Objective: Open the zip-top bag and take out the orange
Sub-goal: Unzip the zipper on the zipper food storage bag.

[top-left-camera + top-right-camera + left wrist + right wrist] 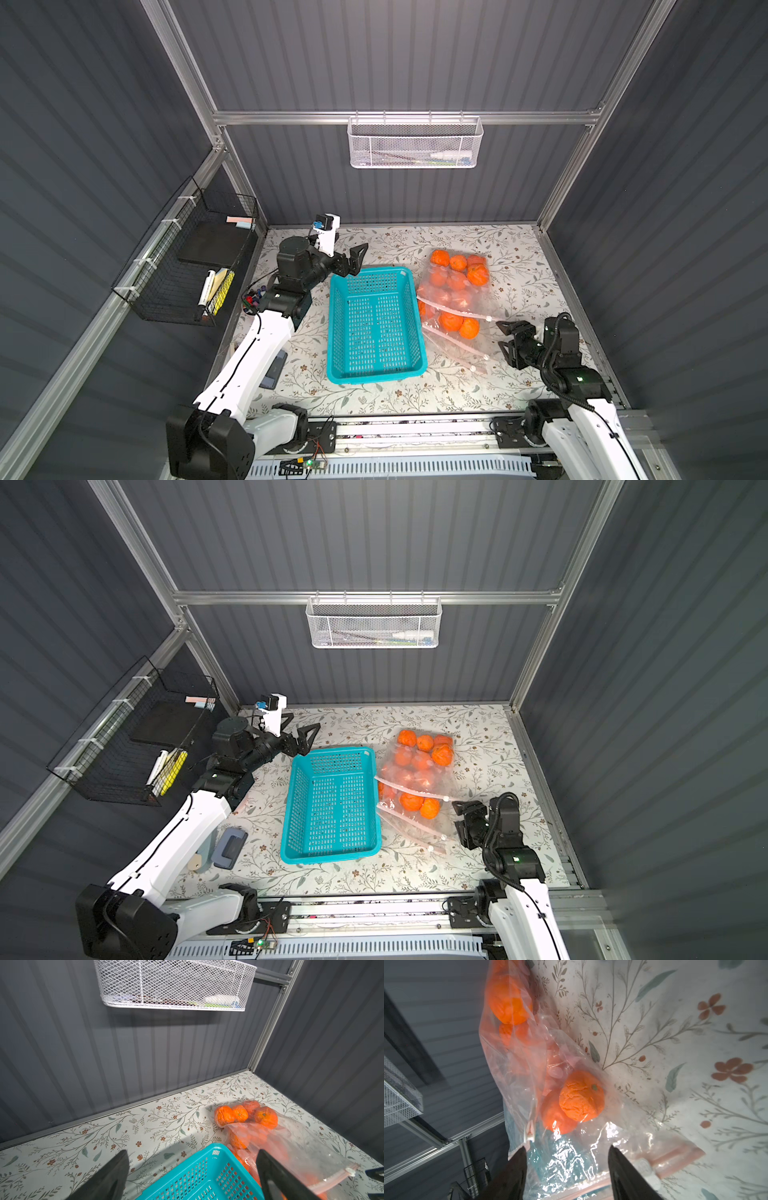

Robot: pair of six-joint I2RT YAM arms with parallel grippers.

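The right gripper (506,337) stands with its jaws apart at the near right edge of the pile of zip-top bags (453,291). It clamps nothing, though in the right wrist view clear film of the nearest bag (571,1163) lies between its two fingers (517,1167). A white slider (529,1135) sits just beyond one fingertip, and a second slider (644,1165) on a pink zip strip lies beside the other finger. I cannot tell if either zip is closed. The orange (581,1095) closest to this gripper is inside the bag and touches another orange behind it; in a top view the pair (460,325) lies just right of the blue basket (338,332). The layers of film blur the oranges in the middle of the pile, so I cannot count them, nor the bags. The basket rim cuts off one orange (422,309). The left gripper (353,262) is spread wide and empty, above the far left corner of the basket. In the left wrist view one of its fingers (276,1178) covers part of the bags. The pile rests on the flowered table (519,270). A white mesh basket (415,143) hangs on the back wall and a black wire basket (187,266) on the left wall.
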